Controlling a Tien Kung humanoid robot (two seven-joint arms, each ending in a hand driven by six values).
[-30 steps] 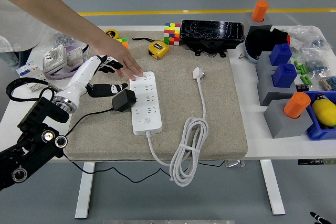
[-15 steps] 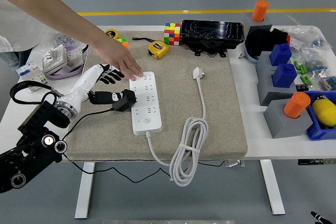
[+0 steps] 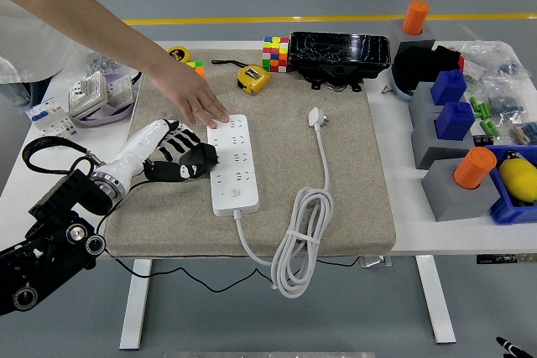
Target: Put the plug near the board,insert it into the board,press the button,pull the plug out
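A grey floor with a yellow line runs behind the white table [image 3: 382, 136], and most of the tabletop in front of me is covered by a beige felt mat [image 3: 277, 140]. On that mat lies the white rectangular power strip [image 3: 232, 163], long axis running away from me, its white cable [image 3: 304, 232] coiled near the mat's front edge and ending in a white 3-pin plug [image 3: 316, 116] lying loose on the mat to the strip's right. I see my left hand [image 3: 174, 155], black-fingered on a white forearm, coming in from the lower left with its fingers closing around the black plug adapter [image 3: 199, 159]; the adapter sits right at the strip's left edge, about halfway along it, and I cannot tell whether its pins are in a socket. A thin black cord [image 3: 138, 192] trails from it back across the mat. A person's hand [image 3: 195, 98] reaches in from the upper left, fingertips resting on the far end of the strip. Along the far edge sit a yellow tape measure [image 3: 252, 79], a multicoloured cube puzzle [image 3: 274, 53] and a black plastic-wrapped tray [image 3: 339, 54]. My right arm is not in sight.
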